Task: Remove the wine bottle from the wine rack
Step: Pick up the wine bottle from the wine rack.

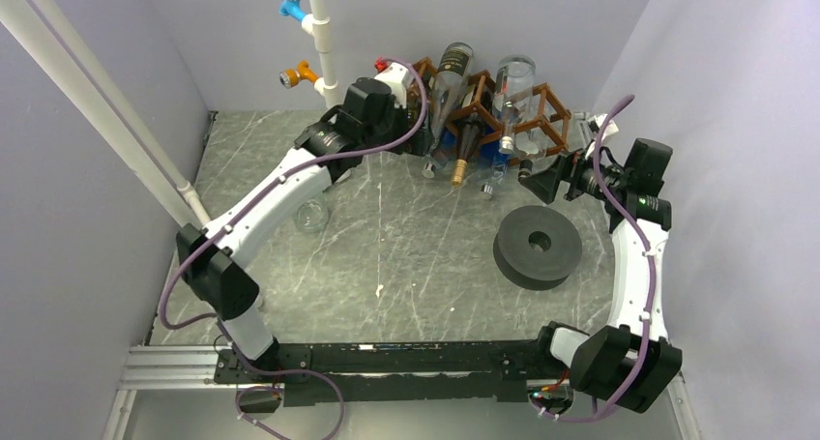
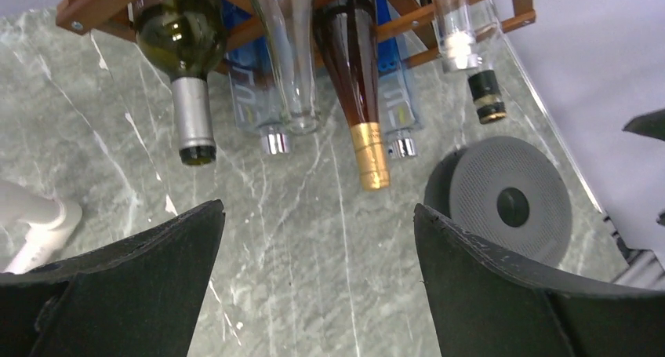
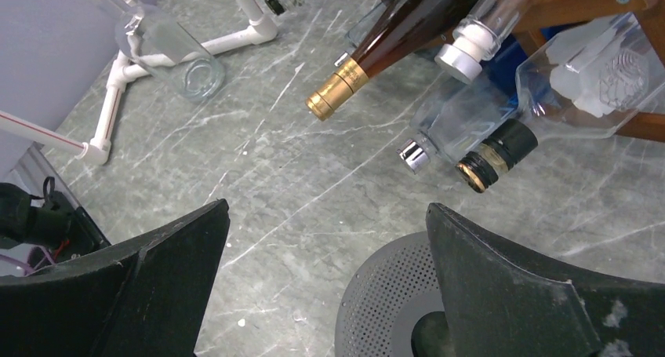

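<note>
Left hand and right hand are shown released, empty. Amber wine bottle is lodged neck-down in the wine rack; rigid, slick, breakable, possibly heavy; to be gripped at the neck.

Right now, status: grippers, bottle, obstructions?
Left gripper open, empty. Right gripper open, empty. Green bottle, brown bottle in wine rack, untouched. Grey disc lies near the necks.
</note>
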Controlling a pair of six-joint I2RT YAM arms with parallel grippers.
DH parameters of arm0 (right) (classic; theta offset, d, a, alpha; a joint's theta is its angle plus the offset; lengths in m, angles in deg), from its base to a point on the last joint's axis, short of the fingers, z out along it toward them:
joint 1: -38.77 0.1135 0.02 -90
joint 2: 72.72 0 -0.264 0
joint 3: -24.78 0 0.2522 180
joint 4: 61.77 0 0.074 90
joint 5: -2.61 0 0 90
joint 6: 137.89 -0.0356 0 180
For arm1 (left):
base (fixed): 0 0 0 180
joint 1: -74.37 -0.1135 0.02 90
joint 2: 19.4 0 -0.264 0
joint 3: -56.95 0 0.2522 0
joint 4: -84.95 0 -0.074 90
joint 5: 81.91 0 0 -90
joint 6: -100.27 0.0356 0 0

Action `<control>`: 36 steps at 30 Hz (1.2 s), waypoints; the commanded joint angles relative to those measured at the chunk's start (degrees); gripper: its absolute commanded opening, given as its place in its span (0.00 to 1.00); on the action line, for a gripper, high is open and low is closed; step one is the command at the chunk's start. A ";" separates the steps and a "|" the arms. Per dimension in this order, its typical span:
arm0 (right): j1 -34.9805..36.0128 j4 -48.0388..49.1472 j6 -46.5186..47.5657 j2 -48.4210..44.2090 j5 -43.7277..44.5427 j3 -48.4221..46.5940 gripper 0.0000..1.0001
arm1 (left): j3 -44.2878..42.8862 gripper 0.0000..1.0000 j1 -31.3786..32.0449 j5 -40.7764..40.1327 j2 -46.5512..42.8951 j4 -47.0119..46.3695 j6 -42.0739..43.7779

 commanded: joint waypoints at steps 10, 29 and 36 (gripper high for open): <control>-2.05 6.11 -1.61 0.66 -2.31 2.76 1.00 | -14.80 0.98 0.19 -4.85 12.96 -4.31 7.43; -2.96 6.88 -2.29 0.78 -4.27 3.26 1.00 | -24.28 0.86 -2.55 -3.03 23.55 -6.08 2.01; -3.05 7.05 -2.47 0.77 -4.76 3.34 1.00 | -25.79 0.77 -3.65 0.03 26.01 -7.54 -1.20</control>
